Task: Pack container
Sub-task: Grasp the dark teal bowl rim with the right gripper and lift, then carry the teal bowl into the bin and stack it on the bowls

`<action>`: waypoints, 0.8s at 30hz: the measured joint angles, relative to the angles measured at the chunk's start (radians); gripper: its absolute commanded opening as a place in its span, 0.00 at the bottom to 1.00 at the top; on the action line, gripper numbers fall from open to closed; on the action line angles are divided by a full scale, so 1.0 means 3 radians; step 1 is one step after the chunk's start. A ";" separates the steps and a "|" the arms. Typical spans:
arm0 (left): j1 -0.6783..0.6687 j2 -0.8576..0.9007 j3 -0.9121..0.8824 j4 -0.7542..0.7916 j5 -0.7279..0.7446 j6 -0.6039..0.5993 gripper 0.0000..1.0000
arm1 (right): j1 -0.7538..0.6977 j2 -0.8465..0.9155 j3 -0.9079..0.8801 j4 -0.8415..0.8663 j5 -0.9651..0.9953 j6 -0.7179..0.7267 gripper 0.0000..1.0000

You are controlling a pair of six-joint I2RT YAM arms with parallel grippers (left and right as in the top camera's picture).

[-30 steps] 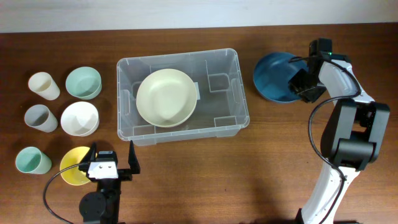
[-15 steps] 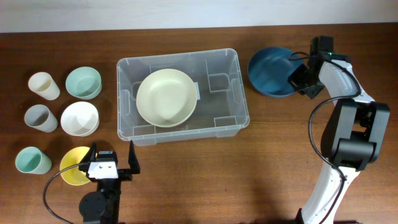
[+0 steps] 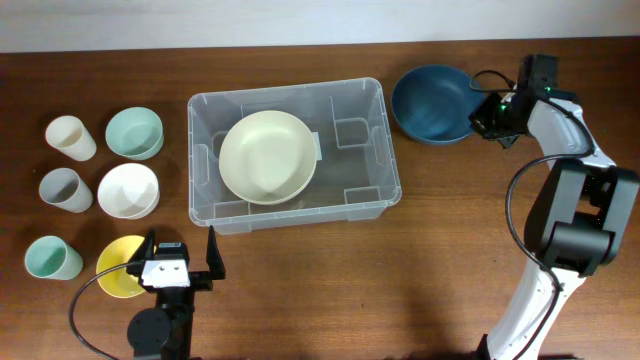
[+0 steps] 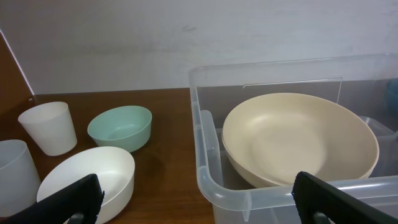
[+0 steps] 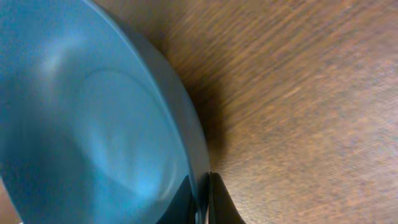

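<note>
The clear plastic container sits mid-table and holds a large cream bowl; both also show in the left wrist view, container and bowl. My right gripper is shut on the right rim of a dark blue bowl, held just right of the container's far right corner. The right wrist view shows the fingers pinching the blue bowl's rim. My left gripper is open and empty near the table's front edge, in front of the container's left corner.
Left of the container stand a cream cup, a mint bowl, a grey cup, a white bowl, a mint cup and a yellow bowl.
My right gripper has carried the blue bowl left and toward the far side, closer to the container's right corner. The left arm has not moved.
</note>
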 measured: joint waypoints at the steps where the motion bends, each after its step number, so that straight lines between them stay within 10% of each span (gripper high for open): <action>1: 0.0000 0.0000 0.0000 0.0000 0.0000 0.0000 0.99 | -0.0017 0.0005 0.0000 0.0022 -0.0058 -0.0020 0.04; 24: 0.0000 0.0000 0.0000 0.0000 0.0000 0.0000 0.99 | -0.0509 -0.0312 -0.0005 0.0229 -0.1620 -0.0294 0.04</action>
